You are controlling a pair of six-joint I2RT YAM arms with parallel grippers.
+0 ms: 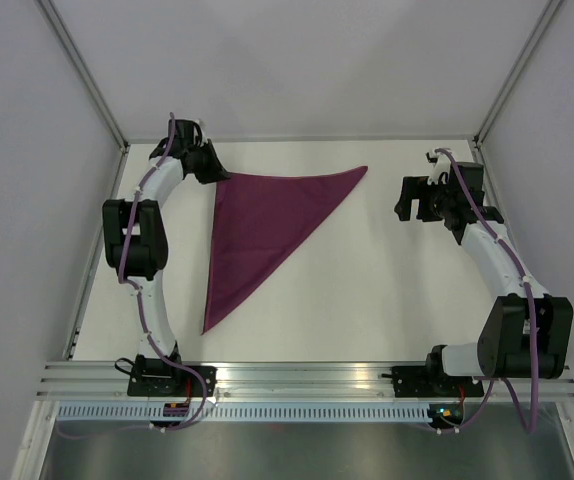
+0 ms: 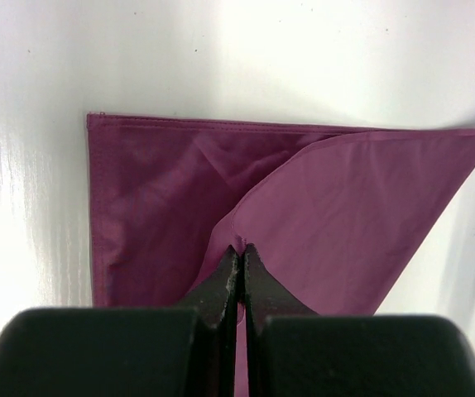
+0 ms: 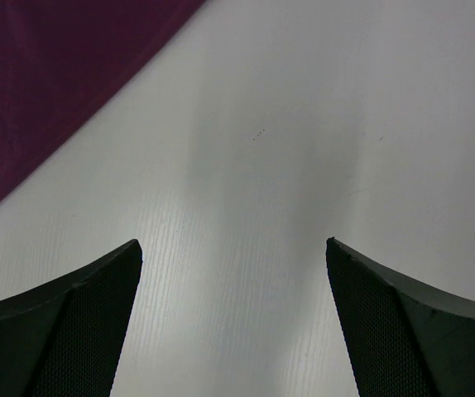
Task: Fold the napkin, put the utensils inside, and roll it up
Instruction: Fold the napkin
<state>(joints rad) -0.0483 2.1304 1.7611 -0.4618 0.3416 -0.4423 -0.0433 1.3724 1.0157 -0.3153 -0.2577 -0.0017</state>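
Observation:
The magenta-purple napkin [image 1: 257, 230] lies on the white table [image 1: 377, 280], folded into a triangle with its long point toward the near edge. My left gripper [image 1: 223, 177] is at the napkin's far-left corner, shut on the upper layer of cloth [image 2: 345, 207]. The pinched corner is lifted slightly off the lower layer. In the left wrist view the left gripper [image 2: 242, 248] has its jaws pressed together on the fabric. My right gripper [image 1: 405, 203] hovers to the right of the napkin's far point. The right gripper [image 3: 233, 244] is open over bare table, with napkin [image 3: 47, 74] at the upper left. The utensils are out of view.
An aluminium rail [image 1: 297, 378] runs along the near edge where both arm bases are bolted. White walls and metal corner posts [image 1: 82, 70] close in the table on the left, right and back.

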